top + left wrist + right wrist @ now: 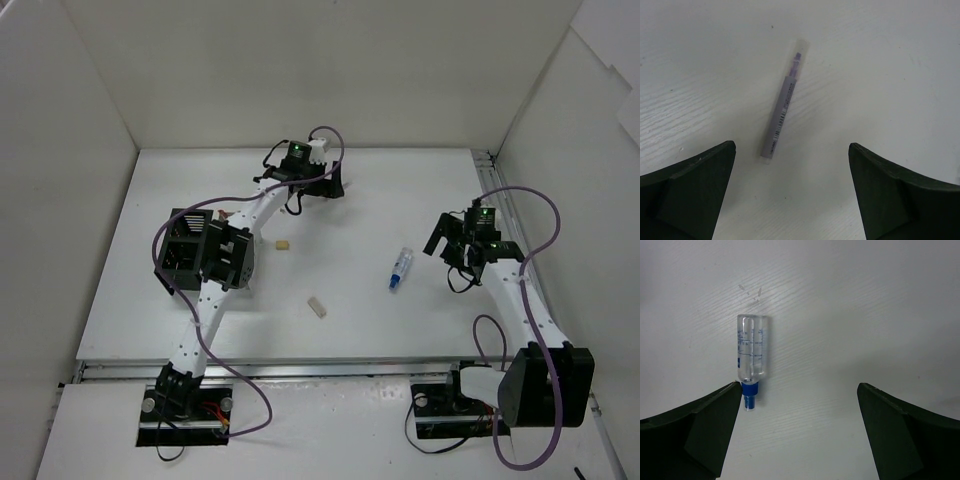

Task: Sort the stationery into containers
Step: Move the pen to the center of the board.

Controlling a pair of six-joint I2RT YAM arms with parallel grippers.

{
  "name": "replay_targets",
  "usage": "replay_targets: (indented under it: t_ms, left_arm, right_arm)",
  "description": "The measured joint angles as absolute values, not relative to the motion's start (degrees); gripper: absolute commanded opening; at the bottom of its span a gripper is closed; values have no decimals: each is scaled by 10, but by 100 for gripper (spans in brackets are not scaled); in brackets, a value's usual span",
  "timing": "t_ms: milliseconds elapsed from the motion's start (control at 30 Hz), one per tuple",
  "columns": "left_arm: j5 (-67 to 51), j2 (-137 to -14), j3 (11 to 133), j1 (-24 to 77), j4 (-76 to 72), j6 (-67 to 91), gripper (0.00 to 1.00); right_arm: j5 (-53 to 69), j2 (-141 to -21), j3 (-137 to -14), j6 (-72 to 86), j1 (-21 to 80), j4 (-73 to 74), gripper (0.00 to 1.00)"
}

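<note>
Clear tube (751, 347), blue cap (750, 391), printed markings, before the wide-open right claw (800, 386) (left claw (792, 144) likewise agape).

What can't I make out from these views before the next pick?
Top view: the left gripper covers the grey pen; only the left wrist view shows it.
Top view: the left arm crosses the black organiser, and its compartments are too dark and small to tell their contents.
Right wrist view: the print on the clear tube is too small to read.
</note>
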State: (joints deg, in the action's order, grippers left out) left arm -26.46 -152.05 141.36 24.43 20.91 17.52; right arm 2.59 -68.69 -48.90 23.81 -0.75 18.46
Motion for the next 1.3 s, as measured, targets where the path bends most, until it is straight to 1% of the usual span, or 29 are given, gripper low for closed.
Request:
replay_targets:
  t_ms: [100, 267, 333, 367, 400, 467, 500, 733, 833, 867, 900, 1100, 1167, 1200, 1300]
  left_arm:
    - [-243, -1521, 1416, 244, 217, 192, 94]
    - [-223, -1522, 1422, 250, 245, 200, 94]
    - [-210, -1523, 1422, 256, 258, 200, 92]
    - [-208, -1524, 1424, 259, 268, 200, 91]
    - [-207, -1528, 1428, 263, 278, 200, 87]
    - [-202, -1530, 1429, 268, 281, 202, 86]
    - [-197, -1530, 1428, 270, 281, 203, 83]
    - [-170, -1530, 1430, 278, 286, 204, 81]
    - [-150, -1530, 1430, 280, 286, 198, 86]
    - [-142, -1530, 1431, 281, 286, 195, 91]
    - [-135, -1530, 1431, 281, 286, 192, 93]
    - [-142, -1532, 1433, 281, 281, 180, 94]
    - [-157, -1547, 1460, 281, 280, 181, 94]
    - [-165, -1554, 1470, 281, 274, 181, 93]
    - [-187, -1560, 1472, 279, 256, 190, 84]
  right_arm:
    - [23, -679, -489, 237, -12, 185, 98]
    - [23, -670, -490, 237, -15, 185, 98]
    - [23, -669, -490, 236, -16, 185, 98]
    - [23, -669, -490, 235, -16, 185, 98]
    - [23, -669, -490, 235, -16, 185, 98]
    - [23, -669, -490, 235, -16, 185, 98]
    - [23, -669, -490, 235, -16, 185, 98]
    - [23, -661, -490, 231, -19, 185, 98]
    - [23, -658, -490, 229, -20, 185, 98]
    - [23, -658, -490, 229, -20, 185, 98]
    - [23, -658, -490, 228, -20, 185, 98]
    - [23, -658, -490, 227, -20, 185, 98]
    - [23, -658, -490, 227, -20, 185, 98]
    - [24, -658, -490, 227, -20, 185, 98]
    - [24, -658, -490, 227, -23, 185, 98]
